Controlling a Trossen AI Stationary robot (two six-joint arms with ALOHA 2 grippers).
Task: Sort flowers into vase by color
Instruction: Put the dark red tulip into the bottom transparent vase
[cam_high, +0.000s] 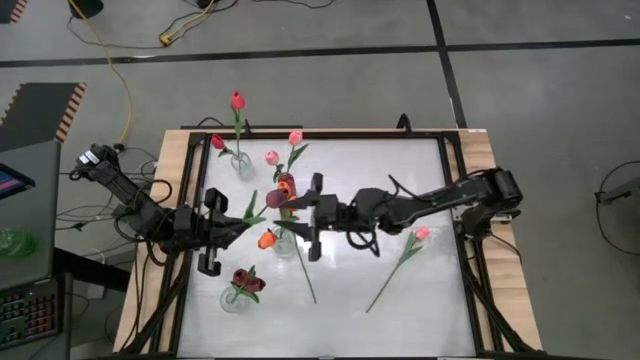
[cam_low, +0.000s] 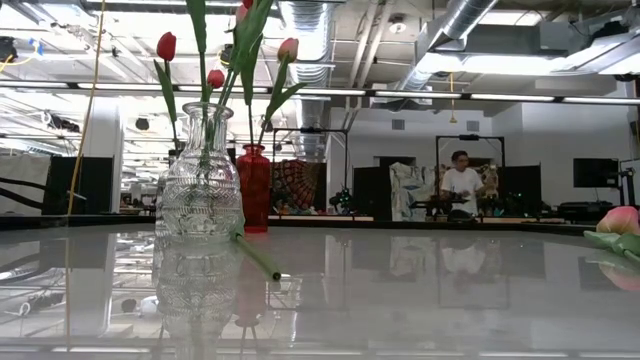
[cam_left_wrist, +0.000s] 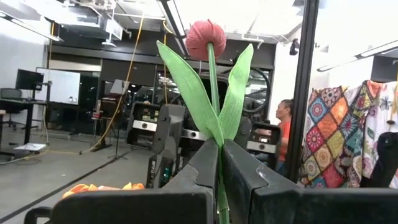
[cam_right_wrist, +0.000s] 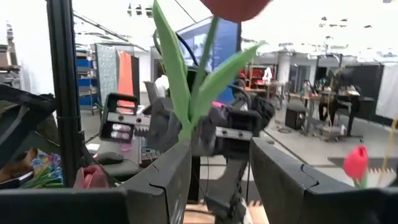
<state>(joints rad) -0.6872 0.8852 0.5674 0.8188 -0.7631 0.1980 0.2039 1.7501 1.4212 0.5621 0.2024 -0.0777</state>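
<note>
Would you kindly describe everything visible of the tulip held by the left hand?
The tulip is artificial-looking, with a round dusky-red bud, a thin green stem and two long green leaves that look like fabric. It is clamped at the stem by the shut left hand and stands straight out beyond it. The open right hand faces it closely, not gripping.

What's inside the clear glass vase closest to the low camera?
The glass vase holds several green tulip stems; red buds rise above its rim. The patterned glass blurs the stem ends, so whether there is water cannot be seen.
</note>
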